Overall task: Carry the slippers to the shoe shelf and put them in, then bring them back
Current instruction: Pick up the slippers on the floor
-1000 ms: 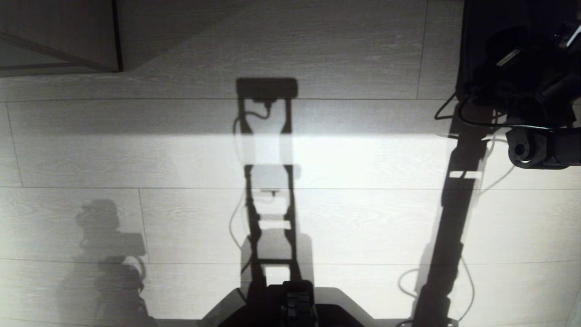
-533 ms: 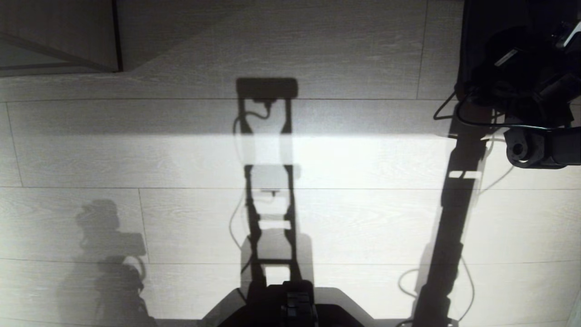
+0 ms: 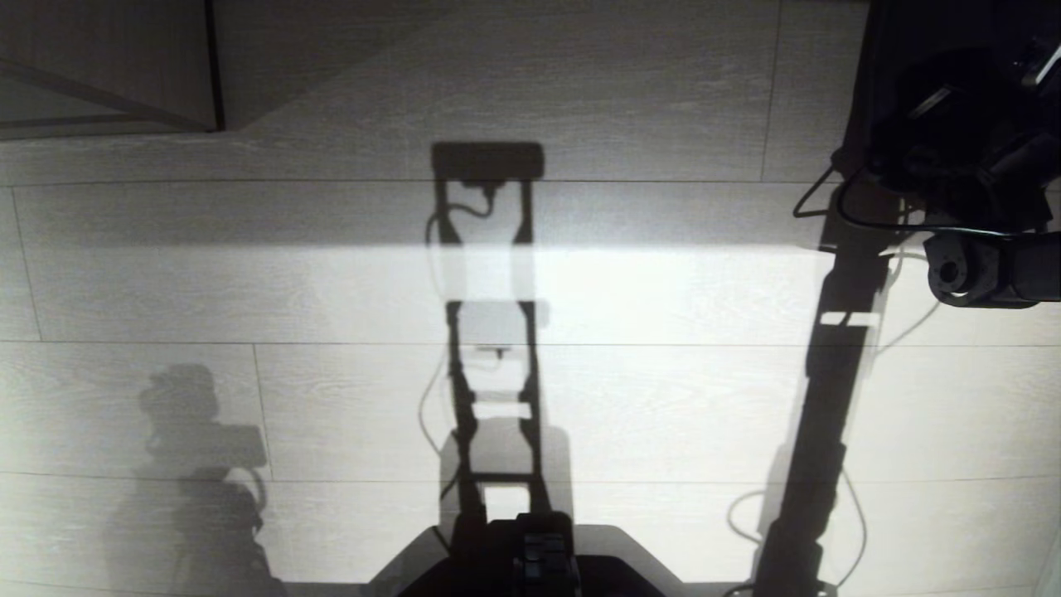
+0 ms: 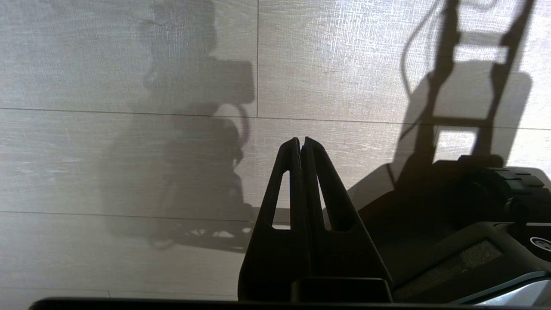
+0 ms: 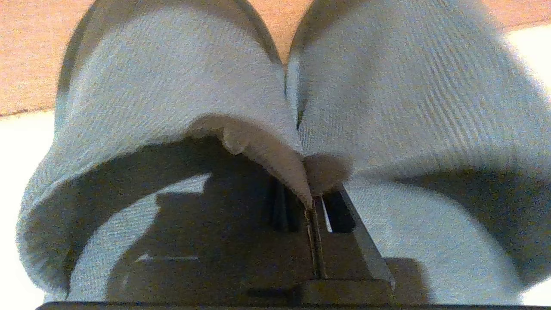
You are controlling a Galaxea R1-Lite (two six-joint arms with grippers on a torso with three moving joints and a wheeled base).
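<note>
While right pincer (image 5: pixel 311 202) pinches slippers (image 5: pixel 181 86) together, left pincer (image 4: pixel 301 144) closed

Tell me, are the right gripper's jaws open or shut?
Shut. The right gripper pinches the touching inner edges of the slippers, with no gap between its jaws.

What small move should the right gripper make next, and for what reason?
Probably a slow, short lift. In the right wrist view the right gripper is shut on the adjoining inner edges of the slippers, one finger inside each opening, so both seem caught in one pinch. Lifting gently would test whether that hold carries the pair. The left gripper hangs shut and idle above the floor.
</note>
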